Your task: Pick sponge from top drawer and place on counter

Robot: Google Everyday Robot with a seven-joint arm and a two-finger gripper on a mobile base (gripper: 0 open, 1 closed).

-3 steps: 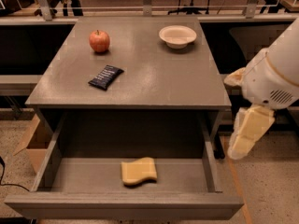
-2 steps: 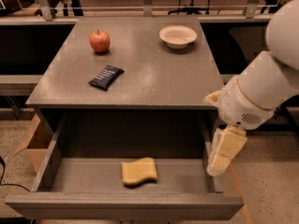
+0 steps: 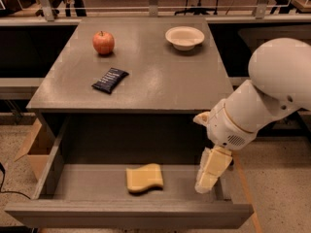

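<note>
The pale yellow sponge [image 3: 144, 177] lies flat on the floor of the open top drawer [image 3: 121, 215], near its middle. My gripper [image 3: 208, 178] hangs over the right part of the drawer, pointing down, to the right of the sponge and apart from it. It holds nothing. The grey counter [image 3: 160, 76] is above and behind the drawer.
On the counter stand a red apple [image 3: 103, 42] at the back left, a white bowl [image 3: 184, 37] at the back right and a dark snack packet [image 3: 110, 80] toward the front left. A cardboard box [image 3: 35, 147] sits on the floor left of the cabinet.
My arm has swung left and down, bringing the gripper from outside the drawer's right wall to over the drawer's right part, nearer the sponge. The sponge has not moved.
</note>
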